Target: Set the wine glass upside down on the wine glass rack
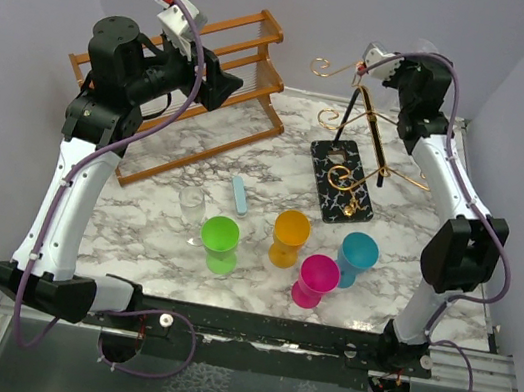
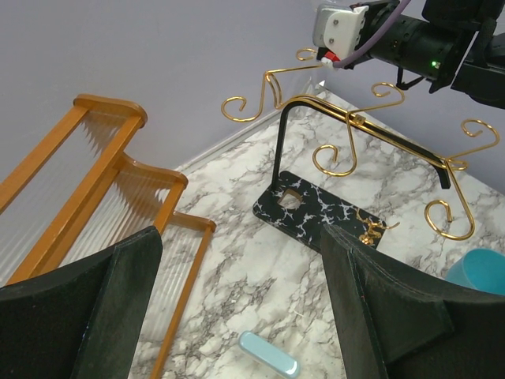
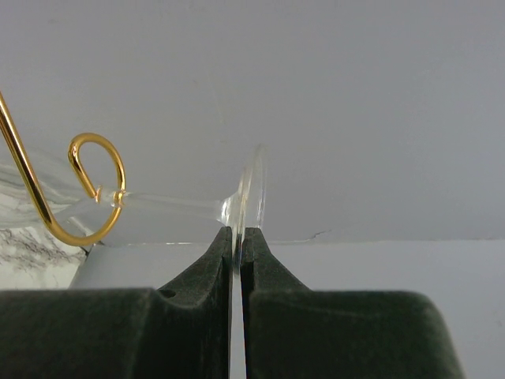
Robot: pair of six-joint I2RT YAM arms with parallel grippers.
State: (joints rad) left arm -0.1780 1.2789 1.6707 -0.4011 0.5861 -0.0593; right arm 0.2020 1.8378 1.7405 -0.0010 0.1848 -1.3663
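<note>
My right hand, raised at the far right of the marble worktop, is clamped shut on the thin edge of the foot of the wine glass. The glass lies sideways in the air, its stem crossing a gold curl at the top of the wine glass rack; I cannot tell whether stem and wire touch. The rack's black, white-veined base sits flat on the worktop. My left hand hangs wide open and empty above the wooden shelf rack at far left. Nearer me stand a clear tumbler and four coloured cups: green, orange, pink and blue. A pale blue bar lies just to the right of the tumbler.
</note>
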